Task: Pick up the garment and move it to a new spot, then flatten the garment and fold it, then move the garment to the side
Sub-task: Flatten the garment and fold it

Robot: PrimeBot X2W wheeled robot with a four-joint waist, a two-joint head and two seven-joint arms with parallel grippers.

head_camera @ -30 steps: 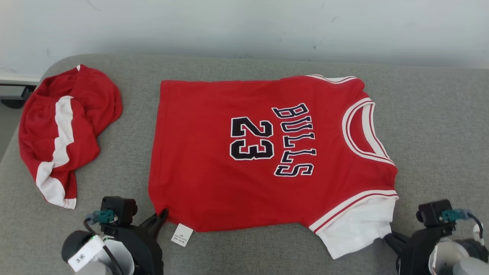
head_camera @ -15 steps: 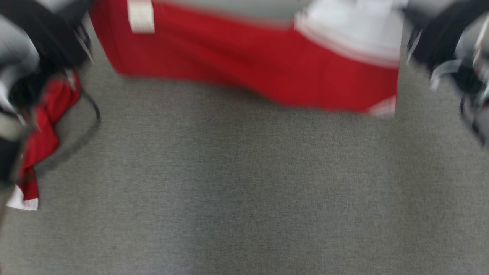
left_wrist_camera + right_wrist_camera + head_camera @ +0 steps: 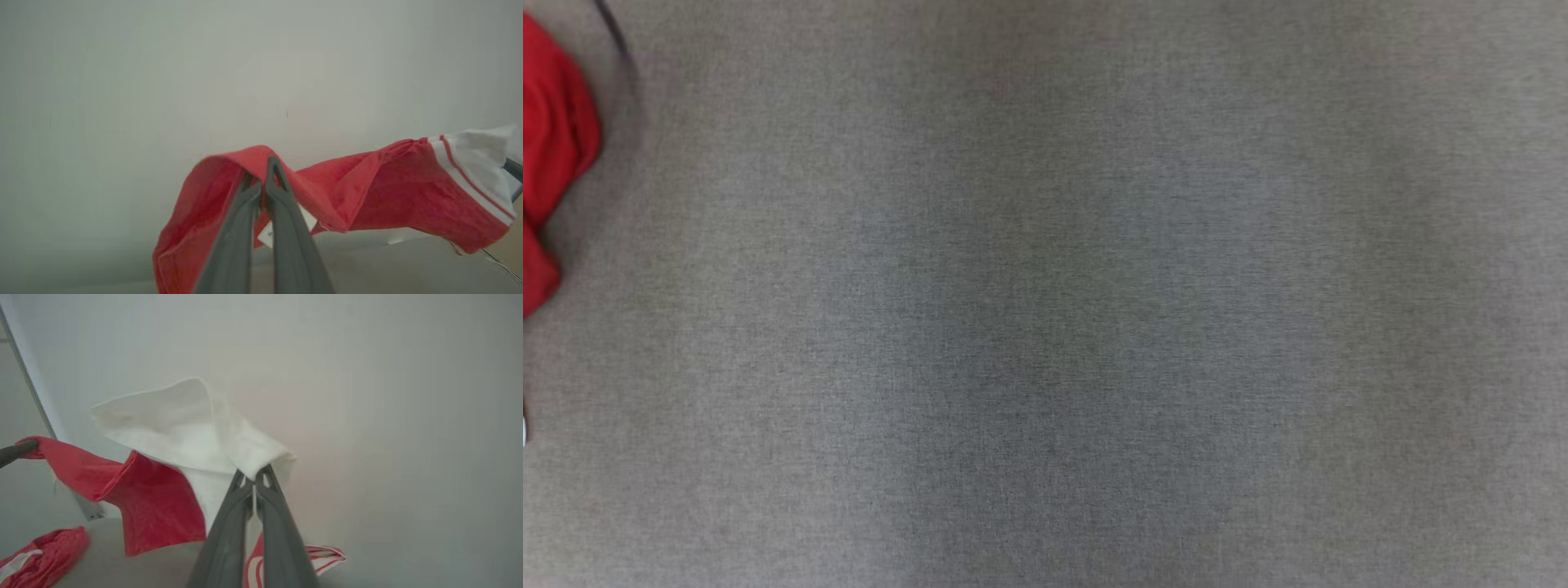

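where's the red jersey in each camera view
head view: grey surface; the red at the left edge looks like the other, crumpled garment
left wrist view: jersey hangs from centre to the right edge, red edge pinched in the left pincer
right wrist view: jersey left of centre, white part pinched in the right pincer
shared landmark: the crumpled garment, also at the right wrist view's lower left

I count two red garments, one jersey (image 3: 367, 192) held up in the air and one crumpled piece (image 3: 551, 163) at the left edge of the single grey padded surface (image 3: 1045, 327), two grippers, the left gripper (image 3: 263, 179) and the right gripper (image 3: 254, 477), and one white label (image 3: 267, 234).
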